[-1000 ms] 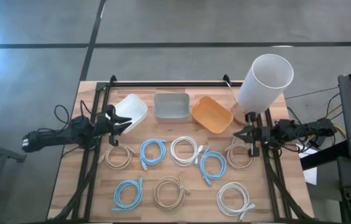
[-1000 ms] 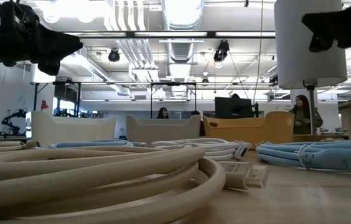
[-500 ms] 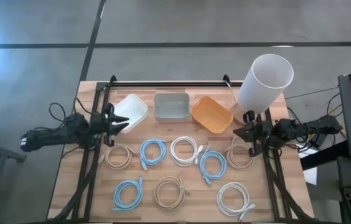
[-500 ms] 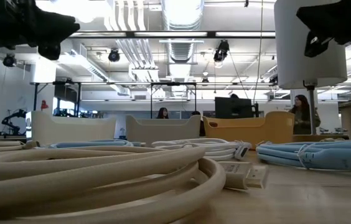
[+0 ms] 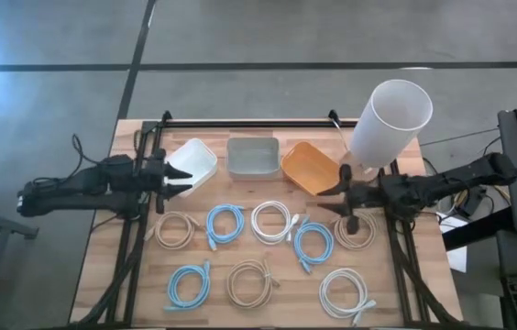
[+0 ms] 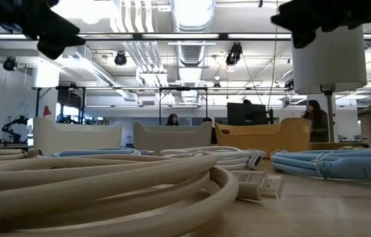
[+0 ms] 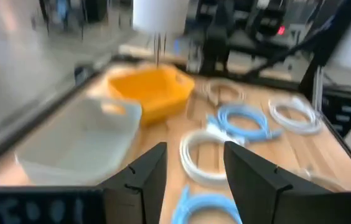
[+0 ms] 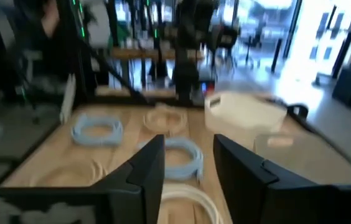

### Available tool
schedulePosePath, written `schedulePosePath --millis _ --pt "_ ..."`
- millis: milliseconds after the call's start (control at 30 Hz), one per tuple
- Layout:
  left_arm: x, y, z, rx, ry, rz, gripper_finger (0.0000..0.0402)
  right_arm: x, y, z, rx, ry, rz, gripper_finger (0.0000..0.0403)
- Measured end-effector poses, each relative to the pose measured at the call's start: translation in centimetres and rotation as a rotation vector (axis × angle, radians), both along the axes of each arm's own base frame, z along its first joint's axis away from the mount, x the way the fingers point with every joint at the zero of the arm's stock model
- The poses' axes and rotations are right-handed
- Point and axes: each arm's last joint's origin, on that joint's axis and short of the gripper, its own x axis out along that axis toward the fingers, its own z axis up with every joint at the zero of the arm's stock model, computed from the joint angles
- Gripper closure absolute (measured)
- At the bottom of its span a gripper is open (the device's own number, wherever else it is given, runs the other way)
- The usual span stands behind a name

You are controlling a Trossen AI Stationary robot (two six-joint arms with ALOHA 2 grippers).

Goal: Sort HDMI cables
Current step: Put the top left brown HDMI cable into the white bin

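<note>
Sorting not yet begun, by the look of it: all eight HDMI cables lie coiled on the desk and the three bins along the far edge look empty. White bin (image 5: 192,162) toward the far left corner, grey bin (image 5: 253,156) at mid-edge, orange bin (image 5: 313,168) toward the right.

Cables in two rows. Far row, left to right: tan coil (image 5: 175,230), blue coil (image 5: 225,224), white coil (image 5: 272,221), second blue coil (image 5: 313,244), second tan coil (image 5: 353,229). Near row: third blue coil (image 5: 188,284), third tan coil (image 5: 250,283), second white coil (image 5: 345,291).

My left tool (image 5: 181,181) hangs above the white bin's near side, fingers parted, nothing held. My right tool (image 5: 335,195) is over the gap between the orange bin and the second tan coil, fingers also apart and empty.

Next move, as I judge it: drop the right tool onto the second blue coil, just beside it, and pinch one strand of the loop. The left tool has the first tan coil close by.

Room: coils in the far row lie close together; the white coil's plug nearly meets the second blue coil. The tall white cylinder (image 5: 388,123) stands at the far right corner, near my right arm. Black frame rails run along both side edges.
</note>
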Motion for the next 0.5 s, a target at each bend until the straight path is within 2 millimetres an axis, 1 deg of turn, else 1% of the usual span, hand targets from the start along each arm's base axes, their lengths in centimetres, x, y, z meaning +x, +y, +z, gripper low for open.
schedulePosePath --millis 133,333,400,500 --pt "1.0 -0.2 -0.3 -0.073 0.136 -0.038 0.0236 2.5 0.5 -0.4 0.024 0.1 -0.007 0.0247" --pt "2.6 -0.5 -0.7 -0.12 0.236 -0.055 0.0236 5.7 1.2 -1.6 0.003 0.216 -0.011 0.0234" --pt "2.9 -0.8 -0.8 -0.175 0.276 -0.058 0.0236 6.7 1.4 -1.8 0.013 0.237 -0.015 0.0231" --pt "3.2 -1.6 -1.5 -0.269 0.39 -0.06 0.0237 7.9 1.7 -2.0 0.026 0.261 -0.02 0.023"
